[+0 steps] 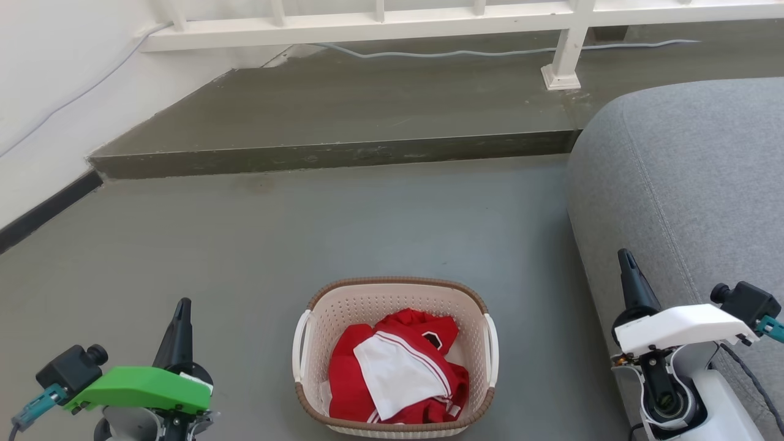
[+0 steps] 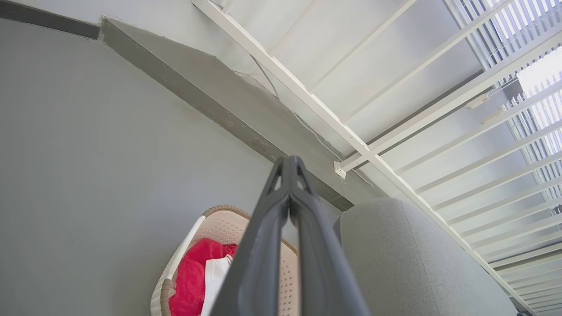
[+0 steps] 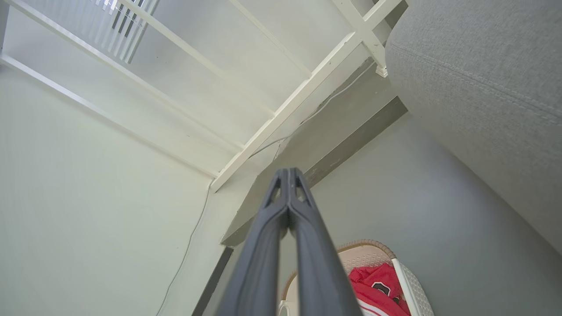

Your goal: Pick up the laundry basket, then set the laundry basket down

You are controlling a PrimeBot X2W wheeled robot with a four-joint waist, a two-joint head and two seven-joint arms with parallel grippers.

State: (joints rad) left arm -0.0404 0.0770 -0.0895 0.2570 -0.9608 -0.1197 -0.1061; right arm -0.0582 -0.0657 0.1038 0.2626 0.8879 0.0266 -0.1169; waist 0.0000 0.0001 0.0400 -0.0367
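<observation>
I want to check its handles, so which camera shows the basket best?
The head view: the whole basket sits on the floor, both handles and clothes visible. Both wrist views cut it off at the bottom edge.

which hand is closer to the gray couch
Right: the right hand is beside the couch edge; the left hand is far off, past the basket.

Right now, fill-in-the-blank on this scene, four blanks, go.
The laundry basket sits on the ____.
The clothing in it is red and ____.
The left gripper and right gripper each have fingers ____.
The grey sofa is on the robot's ____ side.
Missing: floor; white; shut; right.
</observation>
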